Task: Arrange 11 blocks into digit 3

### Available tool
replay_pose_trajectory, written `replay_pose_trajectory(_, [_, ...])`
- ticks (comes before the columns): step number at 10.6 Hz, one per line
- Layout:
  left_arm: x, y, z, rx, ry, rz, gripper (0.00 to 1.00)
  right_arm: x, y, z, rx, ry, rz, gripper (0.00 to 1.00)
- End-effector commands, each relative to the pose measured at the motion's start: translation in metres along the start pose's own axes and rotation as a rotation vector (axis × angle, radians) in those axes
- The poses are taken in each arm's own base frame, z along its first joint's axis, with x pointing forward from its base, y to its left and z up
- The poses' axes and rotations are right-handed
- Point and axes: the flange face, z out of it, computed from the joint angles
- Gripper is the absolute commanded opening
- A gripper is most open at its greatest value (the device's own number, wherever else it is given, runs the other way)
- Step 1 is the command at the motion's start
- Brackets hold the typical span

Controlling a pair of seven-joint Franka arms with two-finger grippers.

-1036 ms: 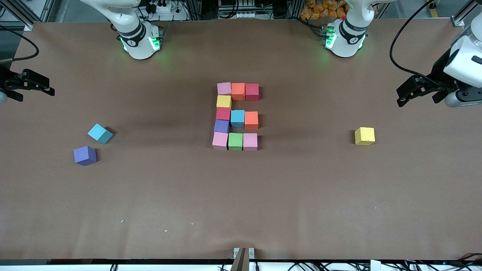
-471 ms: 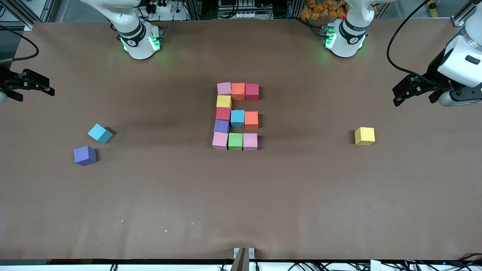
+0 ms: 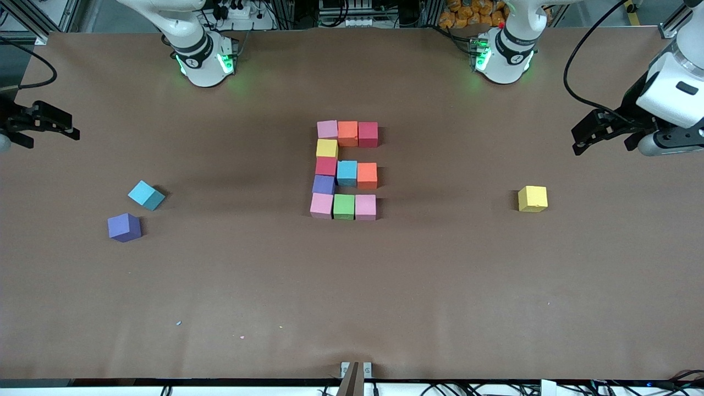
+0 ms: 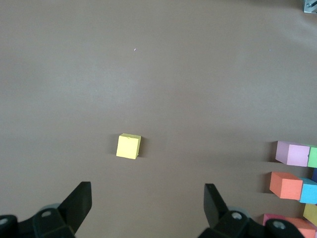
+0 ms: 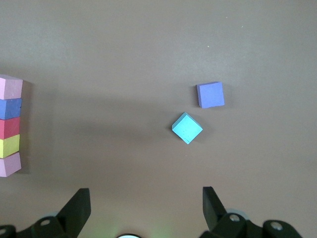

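Right gripper (image 3: 52,125) hangs open and empty over the desk (image 3: 352,286) edge at the right arm's end. Near that end lie a loose matte light blue cube (image 3: 146,195) and, nearer the front camera, a loose matte purple cube (image 3: 124,227), close but apart. Mid-desk sits the eleven-cube multicoloured blocky digit 3 (image 3: 345,170), three bars on one spine, cubes touching. Toward the left arm's end lies a loose matte yellow cube (image 3: 532,198), alone. Left gripper (image 3: 594,131) hangs open, empty, over the desk near that end's edge.
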Motion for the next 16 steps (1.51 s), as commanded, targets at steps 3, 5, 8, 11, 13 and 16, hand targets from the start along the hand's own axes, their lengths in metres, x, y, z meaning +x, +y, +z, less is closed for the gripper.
replay_pose_trajectory(3, [-0.008, -0.008, -0.005, -0.012, -0.011, 0.008, 1.00, 0.000, 0.002, -0.004, -0.011, -0.006, 0.010, 1.00])
replay_pose_trajectory(5, [-0.006, -0.017, -0.003, -0.012, -0.015, 0.014, 1.00, 0.000, 0.002, -0.004, -0.011, -0.006, 0.010, 1.00])
replay_pose_trajectory(8, [-0.006, -0.024, -0.002, -0.011, -0.030, 0.006, 1.00, 0.000, 0.004, -0.004, -0.011, -0.006, 0.013, 1.00])
replay_pose_trajectory(11, [-0.007, -0.023, 0.000, -0.018, -0.049, 0.006, 1.00, -0.001, 0.005, -0.006, -0.016, -0.004, 0.014, 1.00])
replay_pose_trajectory(13, [-0.007, -0.028, 0.001, -0.047, -0.065, -0.009, 1.00, 0.000, 0.004, -0.005, -0.017, -0.006, 0.013, 1.00])
replay_pose_trajectory(16, [-0.007, -0.027, 0.000, -0.049, -0.064, -0.007, 1.00, 0.000, 0.005, -0.005, -0.020, -0.007, 0.013, 1.00])
